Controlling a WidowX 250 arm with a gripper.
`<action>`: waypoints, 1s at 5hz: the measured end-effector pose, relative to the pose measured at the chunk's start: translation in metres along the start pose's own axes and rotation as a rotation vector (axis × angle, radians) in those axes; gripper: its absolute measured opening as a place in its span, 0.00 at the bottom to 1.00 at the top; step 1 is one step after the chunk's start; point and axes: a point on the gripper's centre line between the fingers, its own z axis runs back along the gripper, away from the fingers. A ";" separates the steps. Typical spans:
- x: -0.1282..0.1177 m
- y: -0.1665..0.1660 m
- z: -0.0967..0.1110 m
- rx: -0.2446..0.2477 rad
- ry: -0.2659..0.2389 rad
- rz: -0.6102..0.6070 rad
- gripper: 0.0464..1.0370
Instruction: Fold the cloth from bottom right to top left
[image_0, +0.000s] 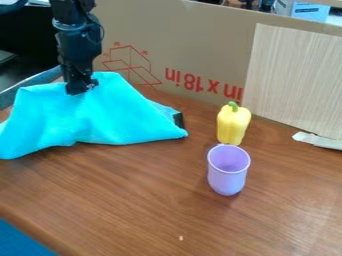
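Where the jaws met the cloth (87, 120) near its top edge, at the upper left of the counter (133, 200), most of it lay below them in view, long axis crosswise; they were clenched.

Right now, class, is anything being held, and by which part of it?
Yes: the gripper is holding the blue cloth, by its upper part. The yellow pepper and purple cup are not held.
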 end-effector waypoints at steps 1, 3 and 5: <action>0.008 0.014 -0.006 0.004 -0.007 0.036 0.04; 0.019 0.048 -0.020 -0.001 0.004 0.125 0.04; 0.024 0.071 -0.029 0.005 0.021 0.156 0.04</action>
